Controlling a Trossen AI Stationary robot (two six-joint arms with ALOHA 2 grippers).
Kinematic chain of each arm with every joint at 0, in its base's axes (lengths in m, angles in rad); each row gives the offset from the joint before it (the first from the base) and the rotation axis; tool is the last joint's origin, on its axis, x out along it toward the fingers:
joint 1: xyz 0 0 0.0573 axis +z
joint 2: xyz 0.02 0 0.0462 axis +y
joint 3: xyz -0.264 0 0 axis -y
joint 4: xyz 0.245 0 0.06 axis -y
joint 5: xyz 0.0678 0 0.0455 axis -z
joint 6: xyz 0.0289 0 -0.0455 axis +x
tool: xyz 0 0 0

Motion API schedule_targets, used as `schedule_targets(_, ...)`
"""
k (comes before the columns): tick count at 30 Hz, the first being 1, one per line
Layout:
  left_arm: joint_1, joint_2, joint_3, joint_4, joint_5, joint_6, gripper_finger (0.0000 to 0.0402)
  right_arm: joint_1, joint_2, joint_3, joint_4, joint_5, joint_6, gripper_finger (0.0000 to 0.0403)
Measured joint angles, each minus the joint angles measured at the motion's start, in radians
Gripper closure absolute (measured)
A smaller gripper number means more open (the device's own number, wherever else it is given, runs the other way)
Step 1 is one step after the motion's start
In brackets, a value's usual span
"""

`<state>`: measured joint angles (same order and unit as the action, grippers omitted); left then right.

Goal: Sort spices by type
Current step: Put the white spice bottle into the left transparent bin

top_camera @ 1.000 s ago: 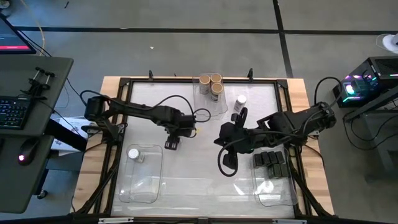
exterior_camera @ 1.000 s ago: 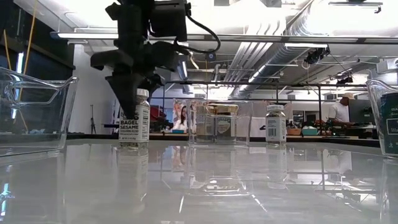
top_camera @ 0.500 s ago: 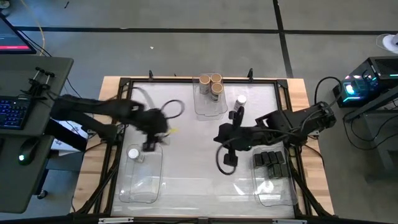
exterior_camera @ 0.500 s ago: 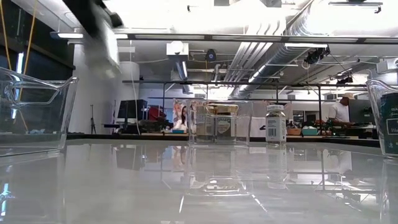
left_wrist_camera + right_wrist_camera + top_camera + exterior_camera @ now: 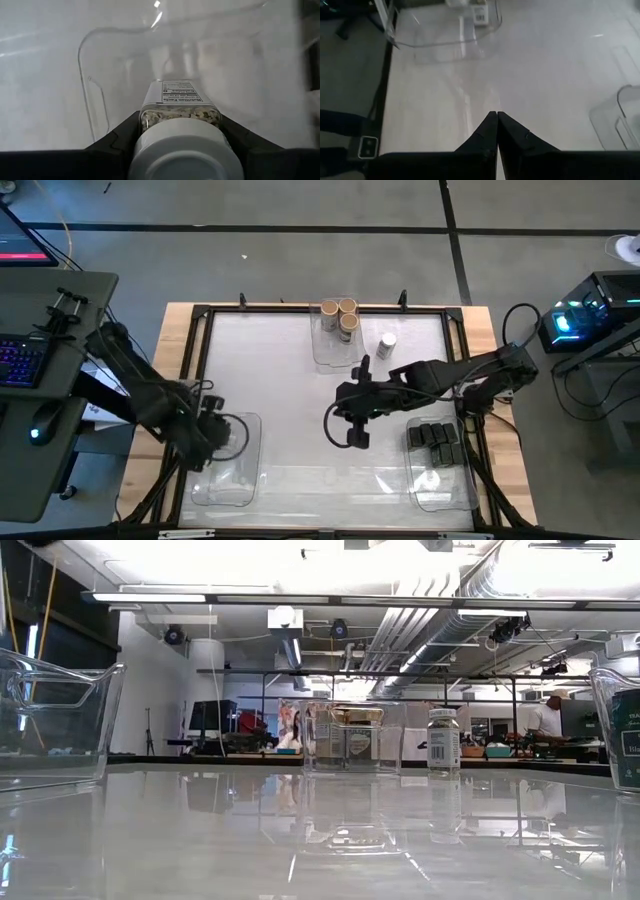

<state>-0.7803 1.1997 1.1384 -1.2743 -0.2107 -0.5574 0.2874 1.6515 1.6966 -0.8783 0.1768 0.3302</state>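
Note:
A spice jar with a white lid (image 5: 185, 150) and a printed label is lifted over the clear bin (image 5: 228, 470) at the table's near left, with my left gripper (image 5: 213, 432) shut on it. My right gripper (image 5: 365, 368) is shut on nothing above the table's middle. Just beyond it, another white-lidded jar (image 5: 387, 340) stands upright on the table. Three tan-lidded jars (image 5: 340, 315) stand in the far clear bin (image 5: 335, 350). Several black boxes (image 5: 435, 440) lie in the right bin (image 5: 440, 485). The low view shows neither gripper. My left gripper pinches the jar between its two fingers (image 5: 120, 137), on two opposite sides of the body just under the white lid (image 5: 150, 117). The fingers come steeply from above and run along the jar. The jar hangs lid up, clear of the bin's floor (image 5: 125, 60).
A dark frame (image 5: 200, 330) runs around the white table top. Open table surface (image 5: 300, 390) lies between the three bins. A desk with a keyboard (image 5: 20, 360) stands off the table's left side.
My left gripper has lifted the white-lidded jar off the table's middle and swung it toward the near left, over the left bin. My right gripper has moved a little toward the table's left and down, still shut.

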Motion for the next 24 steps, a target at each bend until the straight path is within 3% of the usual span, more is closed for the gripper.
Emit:
schedule_targets(13,0.139,0.17,-0.098,0.054,0.041,0.246,0.0239,0.0,-0.001,0.002,0.093,-0.026,0.009,0.0403)
schedule_targets(24,0.219,0.192,-0.127,-0.009,0.043,0.316,0.0239,0.001,-0.001,0.003,0.113,-0.035,0.039,0.0403)
